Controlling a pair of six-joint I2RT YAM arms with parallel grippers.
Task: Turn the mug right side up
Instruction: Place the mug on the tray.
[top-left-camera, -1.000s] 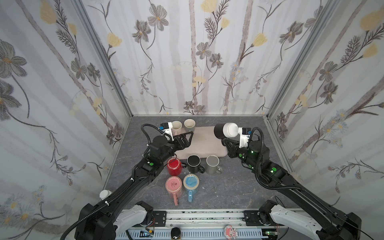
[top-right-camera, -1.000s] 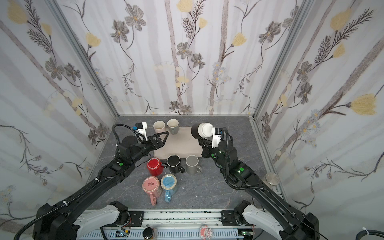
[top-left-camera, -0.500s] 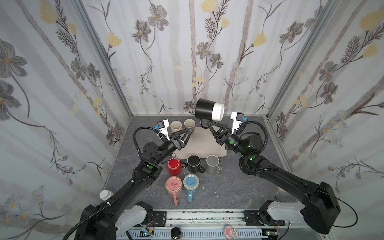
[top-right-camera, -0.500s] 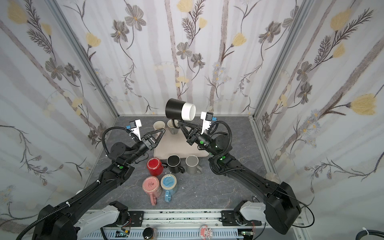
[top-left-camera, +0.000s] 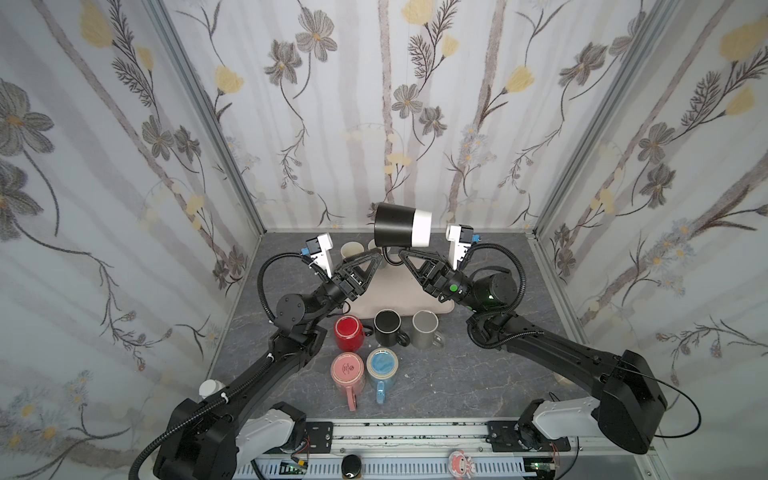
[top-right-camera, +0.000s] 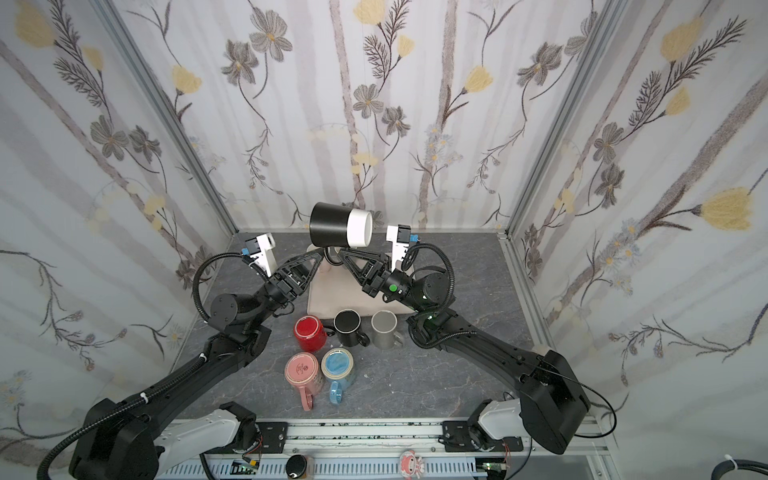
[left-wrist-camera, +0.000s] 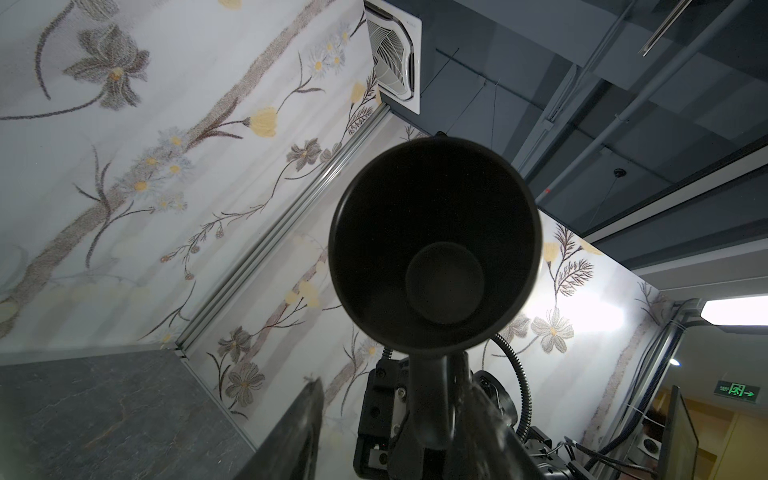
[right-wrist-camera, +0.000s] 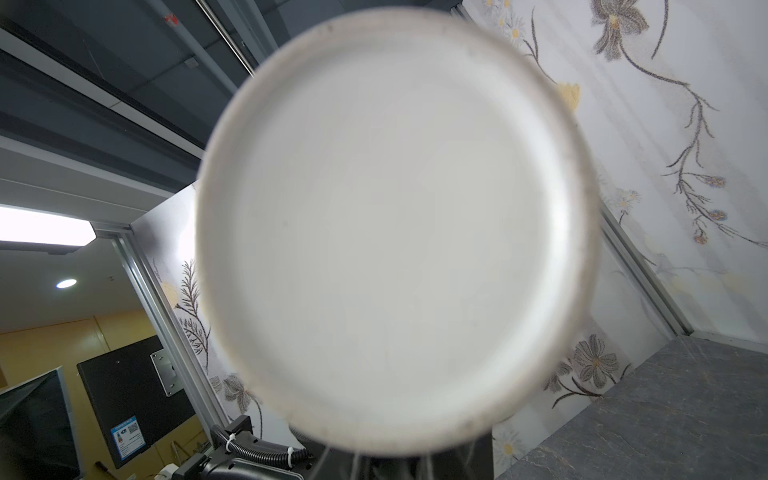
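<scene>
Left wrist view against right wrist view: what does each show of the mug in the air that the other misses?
Only left wrist: the mug seen into its dark open mouth, with its handle. Only right wrist: its white base, filling much of the frame. Both: the same mug, floral walls, a corner of grey tabletop.
</scene>
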